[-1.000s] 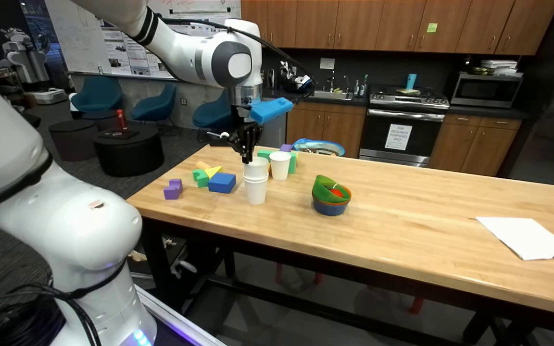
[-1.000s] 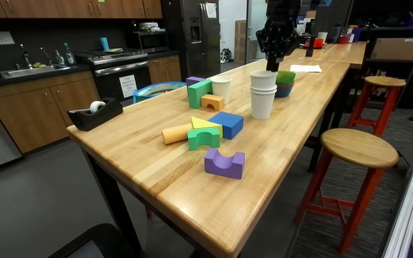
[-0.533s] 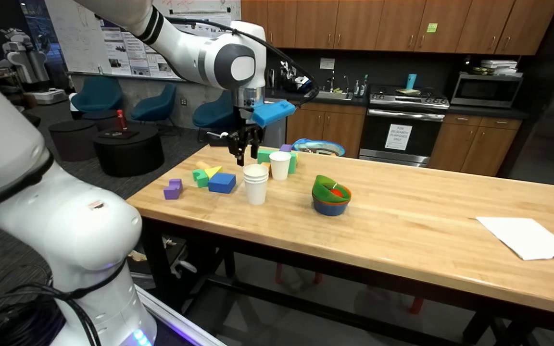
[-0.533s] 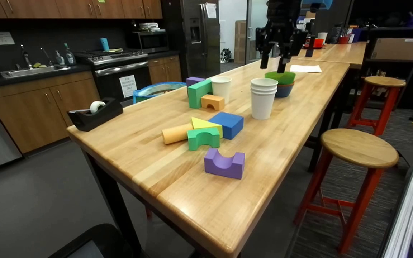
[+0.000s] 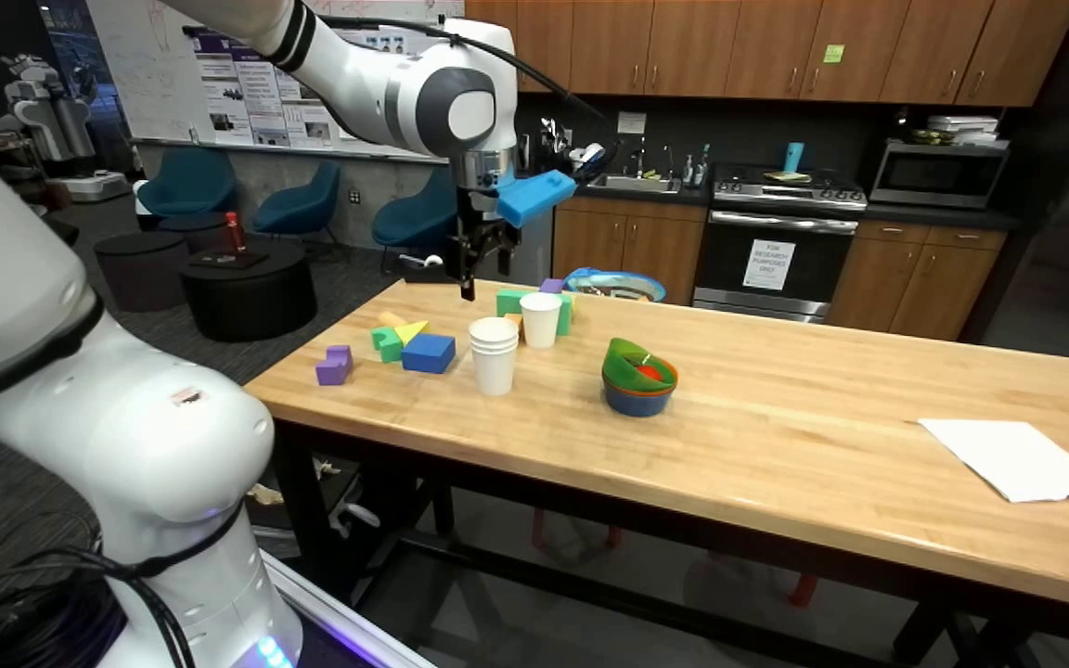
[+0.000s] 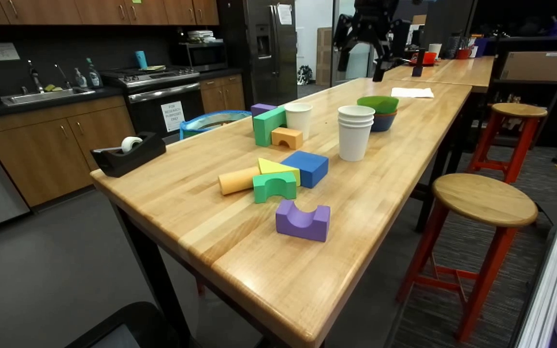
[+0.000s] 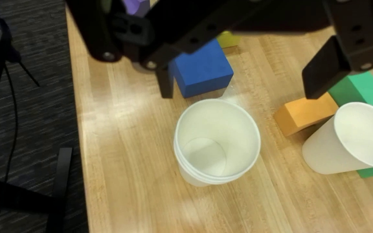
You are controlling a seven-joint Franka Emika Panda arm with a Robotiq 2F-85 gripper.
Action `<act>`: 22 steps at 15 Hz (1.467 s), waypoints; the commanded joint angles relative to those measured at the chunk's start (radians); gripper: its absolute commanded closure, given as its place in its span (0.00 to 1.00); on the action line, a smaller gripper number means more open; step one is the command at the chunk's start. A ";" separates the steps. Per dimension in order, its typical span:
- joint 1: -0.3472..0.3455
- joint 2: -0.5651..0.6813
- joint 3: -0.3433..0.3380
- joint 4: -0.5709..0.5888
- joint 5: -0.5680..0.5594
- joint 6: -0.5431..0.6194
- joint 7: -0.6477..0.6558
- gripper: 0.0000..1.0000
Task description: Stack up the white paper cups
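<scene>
White paper cup stack (image 6: 355, 137) upright, single white paper cup (image 6: 300, 122) nearby, gripper (image 6: 361, 67) raised, fingers (image 7: 324, 69) spread

Fingers wide apart, gripper well up off the wooden table (image 6: 240, 232), clear of the cups. Stack stands upright near the table's long edge, nested rims banding its top; wrist view looks down into the uppermost cup. Single cup also upright, near the stack but apart from it, right beside a green rectangular block (image 6: 268, 128) and an orange arch block (image 6: 286, 134); contact with those unclear. Purple block (image 6: 261, 109) behind the green one. Blue block (image 6: 306, 168) also near the stack; yellow triangular block (image 6: 278, 168), green notched block (image 6: 273, 184) and tan cylinder (image 6: 238, 180) bunched next to it. Purple notched block (image 6: 302, 231) toward the table end. In an exterior view, green bowl (image 5: 625, 373) tilted over a blue bowl (image 5: 637, 403). Black tape dispenser (image 6: 131, 155) at the table corner, sheet of white paper (image 6: 412, 92) farther along.
</scene>
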 commanded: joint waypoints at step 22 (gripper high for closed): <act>0.016 0.212 -0.014 0.148 0.337 0.048 -0.407 0.00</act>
